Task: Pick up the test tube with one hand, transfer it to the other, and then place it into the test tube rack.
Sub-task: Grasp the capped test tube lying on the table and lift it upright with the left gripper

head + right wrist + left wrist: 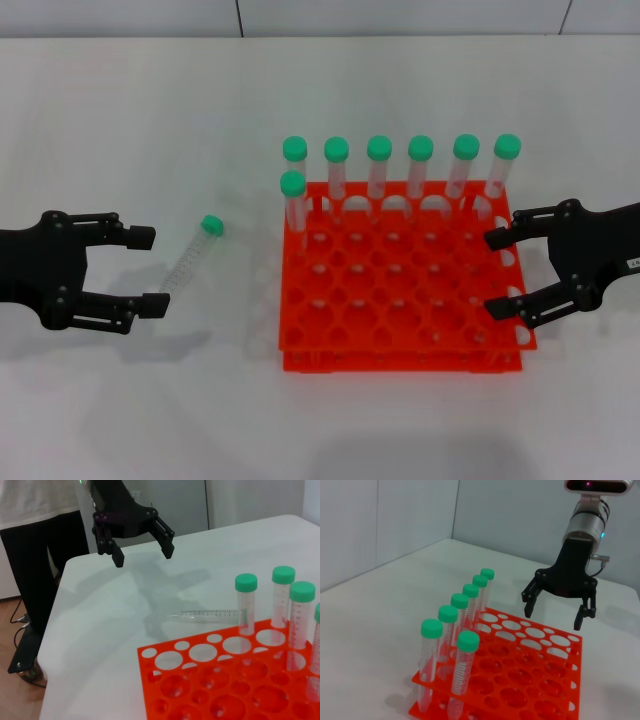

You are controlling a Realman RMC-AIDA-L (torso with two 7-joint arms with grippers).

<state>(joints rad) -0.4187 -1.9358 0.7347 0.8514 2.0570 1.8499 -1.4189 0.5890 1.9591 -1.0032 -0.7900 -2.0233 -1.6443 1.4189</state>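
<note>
A clear test tube (192, 258) with a green cap lies flat on the white table, left of the orange-red rack (400, 345). My left gripper (148, 271) is open and empty just left of the tube, its fingers level with the tube's lower half, not touching it. My right gripper (498, 273) is open and empty over the rack's right edge. The right wrist view shows the lying tube (207, 614) beyond the rack (200, 680), with the left gripper (143, 556) above the table behind it. The left wrist view shows the right gripper (553, 618) over the rack (525, 680).
Several green-capped tubes (379, 165) stand upright in the rack's back row, and one more (293, 200) in the second row at the left. A person in dark trousers (45, 555) stands past the table's edge (52, 630) in the right wrist view.
</note>
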